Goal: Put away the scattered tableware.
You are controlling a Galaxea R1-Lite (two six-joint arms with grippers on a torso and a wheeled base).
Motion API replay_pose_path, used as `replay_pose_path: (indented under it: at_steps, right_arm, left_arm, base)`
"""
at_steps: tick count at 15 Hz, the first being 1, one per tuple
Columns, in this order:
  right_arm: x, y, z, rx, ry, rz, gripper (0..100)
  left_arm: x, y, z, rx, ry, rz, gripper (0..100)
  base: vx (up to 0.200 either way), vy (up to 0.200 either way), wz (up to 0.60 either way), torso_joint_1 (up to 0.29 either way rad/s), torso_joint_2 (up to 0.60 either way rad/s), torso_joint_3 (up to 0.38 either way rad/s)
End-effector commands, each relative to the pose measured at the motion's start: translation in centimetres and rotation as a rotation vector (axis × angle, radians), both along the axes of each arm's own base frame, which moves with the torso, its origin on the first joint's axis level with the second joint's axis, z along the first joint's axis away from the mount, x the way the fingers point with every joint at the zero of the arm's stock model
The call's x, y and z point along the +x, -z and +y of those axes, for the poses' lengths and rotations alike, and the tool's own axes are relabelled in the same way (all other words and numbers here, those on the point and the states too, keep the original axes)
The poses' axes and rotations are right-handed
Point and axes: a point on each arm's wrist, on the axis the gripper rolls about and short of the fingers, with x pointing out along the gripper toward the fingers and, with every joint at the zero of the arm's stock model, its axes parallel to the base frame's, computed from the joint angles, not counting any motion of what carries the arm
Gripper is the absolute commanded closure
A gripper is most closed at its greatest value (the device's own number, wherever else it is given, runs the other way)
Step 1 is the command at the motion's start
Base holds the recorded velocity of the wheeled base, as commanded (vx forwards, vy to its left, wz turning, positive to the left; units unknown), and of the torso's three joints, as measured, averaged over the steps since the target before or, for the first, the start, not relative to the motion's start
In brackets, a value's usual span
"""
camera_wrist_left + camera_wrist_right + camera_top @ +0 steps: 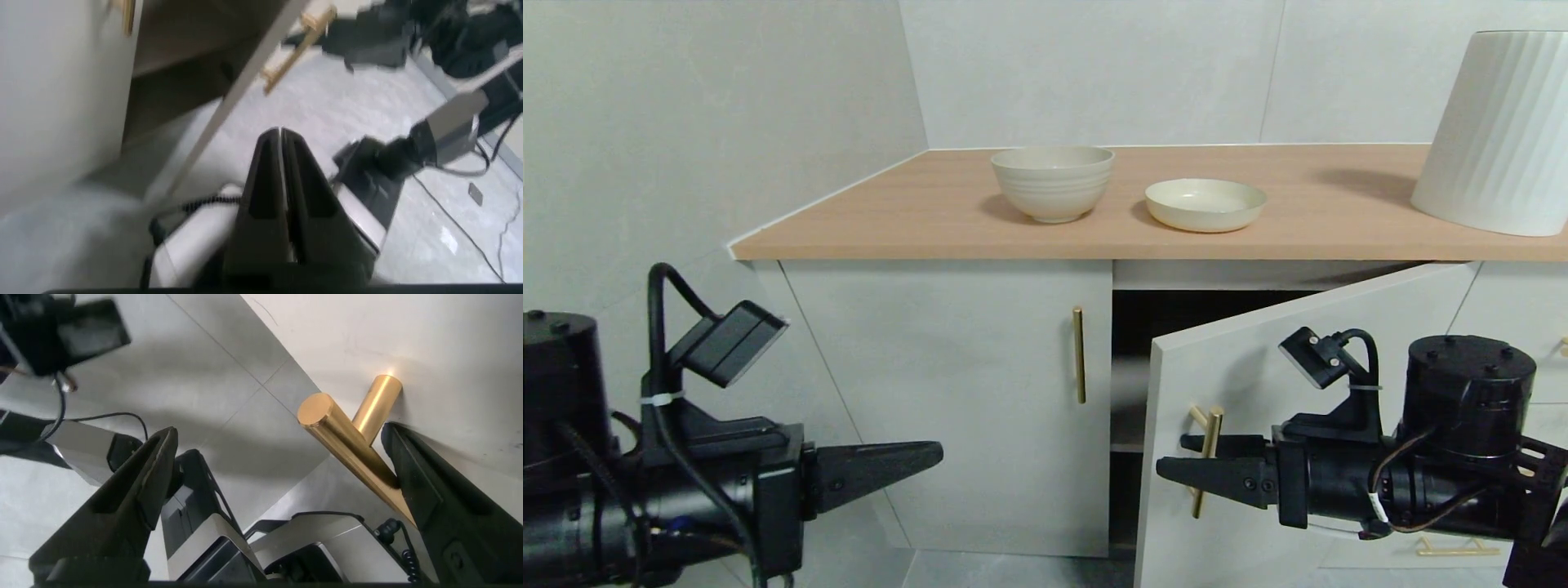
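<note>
A cream ribbed bowl (1052, 181) and a shallow cream dish (1205, 203) stand side by side on the wooden countertop (915, 220). Below it, the right cabinet door (1258, 367) hangs ajar, swung out toward me. My right gripper (1184, 457) (279, 441) is open at that door's brass handle (1210, 457) (351, 445), which lies between the fingers, close to one of them. My left gripper (931, 453) (280, 139) is shut and holds nothing, low in front of the closed left door (947, 392).
A tall white ribbed shade (1503, 131) stands at the counter's right end. The left door carries a vertical brass handle (1078, 355). A dark cabinet interior (1131, 359) with a shelf shows through the gap. Walls close in at the left and behind.
</note>
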Motion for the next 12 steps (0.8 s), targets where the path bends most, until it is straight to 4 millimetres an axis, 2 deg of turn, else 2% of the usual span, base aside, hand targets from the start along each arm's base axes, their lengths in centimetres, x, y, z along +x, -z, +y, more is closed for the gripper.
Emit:
replay_pose_path:
  at_steps: [1,4,7,12]
  right_arm:
    - [0.1,0.1,0.1,-0.003,-0.001,0.004,0]
    - [0.1,0.1,0.1,-0.002,-0.003,0.002,0]
    - [0.0,0.1,0.1,-0.002,-0.003,0.002,0]
    - [-0.5,0.0,0.5,0.000,-0.022,-0.005,0]
  left_arm:
    - [3.9,2.4,-2.1,0.012,0.017,0.049,100]
    - [7.2,5.9,-5.0,0.005,0.064,0.029,100]
    - [9.4,8.1,-8.2,-0.056,0.109,-0.017,100]
    - [11.4,10.7,-11.1,-0.092,0.136,-0.074,100]
  base:
    - [0.000,0.000,0.00,0.000,0.00,0.000]
    - [0.000,0.000,0.00,0.000,0.00,0.000]
    - [0.000,0.000,0.00,0.000,0.00,0.000]
    - [0.000,0.000,0.00,0.000,0.00,0.000]
